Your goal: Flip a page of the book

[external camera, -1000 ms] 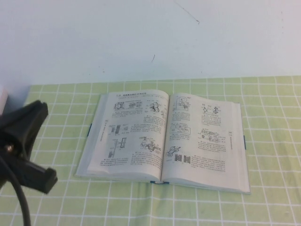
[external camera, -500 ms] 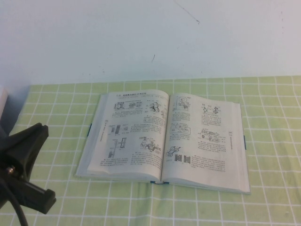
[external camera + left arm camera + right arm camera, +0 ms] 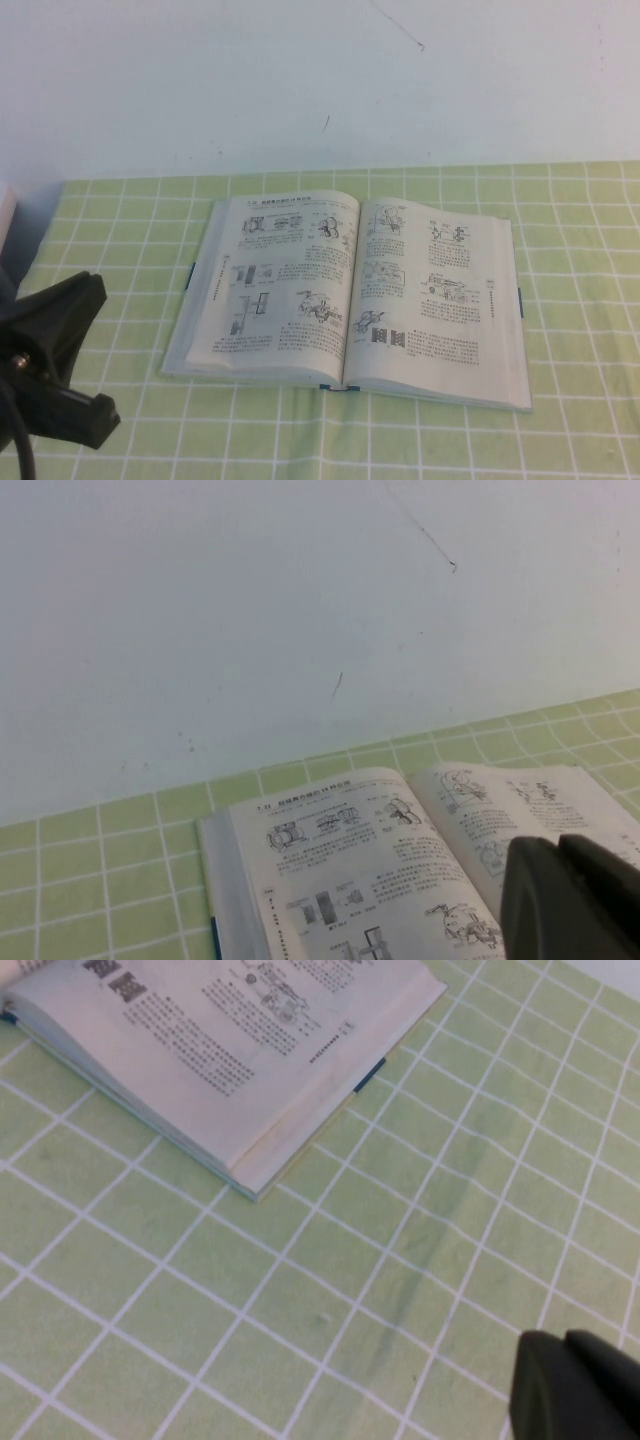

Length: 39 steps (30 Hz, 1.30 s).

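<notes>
The book (image 3: pixel 350 300) lies open and flat on the worktop (image 3: pixel 580 420), which carries a green checked cloth, with a white wall (image 3: pixel 320 80) behind it. We see both exposed leaves printed with dense text and small technical drawings; teal cover edges show at the outer sides and at the near end of the spine. We cannot single out the page to be turned, as the drawings are too small to identify.

The left gripper (image 3: pixel 575 900) hangs above the worktop, clear of the book; the book lies beyond its fingers (image 3: pixel 535 895), which appear pressed together and empty. The right gripper (image 3: pixel 580 1385) hovers over bare cloth, with the book's near corner well ahead of its fingers. We read these as closed, gripping nothing.
</notes>
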Available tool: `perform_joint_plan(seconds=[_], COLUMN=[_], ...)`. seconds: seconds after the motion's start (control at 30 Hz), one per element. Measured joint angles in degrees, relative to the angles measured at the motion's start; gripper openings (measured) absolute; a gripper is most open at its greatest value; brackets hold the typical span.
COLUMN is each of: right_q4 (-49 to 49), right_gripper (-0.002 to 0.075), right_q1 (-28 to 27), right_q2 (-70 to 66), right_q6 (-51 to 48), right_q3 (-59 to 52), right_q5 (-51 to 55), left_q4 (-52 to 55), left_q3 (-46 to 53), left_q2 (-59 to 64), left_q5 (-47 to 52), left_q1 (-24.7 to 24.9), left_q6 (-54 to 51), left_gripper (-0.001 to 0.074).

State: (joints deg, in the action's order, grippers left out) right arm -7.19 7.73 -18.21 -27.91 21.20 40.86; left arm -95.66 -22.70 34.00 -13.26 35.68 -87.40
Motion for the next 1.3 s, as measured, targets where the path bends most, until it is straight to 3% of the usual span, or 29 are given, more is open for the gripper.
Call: perform_joint_plan(seconds=[0.43, 0.63, 0.8, 1.0, 1.3], right_q4=[0.0, 0.0, 0.0, 0.0, 0.0], right_gripper=[-0.0002, -0.0002, -0.0002, -0.0002, -0.0002], right_q1=[0.0, 0.0, 0.0, 0.0, 0.0], right_q2=[0.0, 0.0, 0.0, 0.0, 0.0], right_q6=[0.0, 0.0, 0.0, 0.0, 0.0], right_q3=[0.0, 0.0, 0.0, 0.0, 0.0], right_q5=[0.0, 0.0, 0.0, 0.0, 0.0], left_q4=[-4.7, -3.9, -3.13, -2.47, 0.77], left_q3=[1.74, 6.92, 11.81, 16.88, 18.91], left_q2=[-2.61, -10.45, -19.22, -29.09, -32.01], left_q5=[-4.82, -4.98, -0.64, 4.02, 6.1], left_q1=[-0.58, -9.69, -20.63, -29.32, -30.34], left_q6=[-0.53, -6.12, -13.82, -19.28, -20.51], left_gripper=[-0.0004, -0.0004, -0.0004, -0.0004, -0.0004])
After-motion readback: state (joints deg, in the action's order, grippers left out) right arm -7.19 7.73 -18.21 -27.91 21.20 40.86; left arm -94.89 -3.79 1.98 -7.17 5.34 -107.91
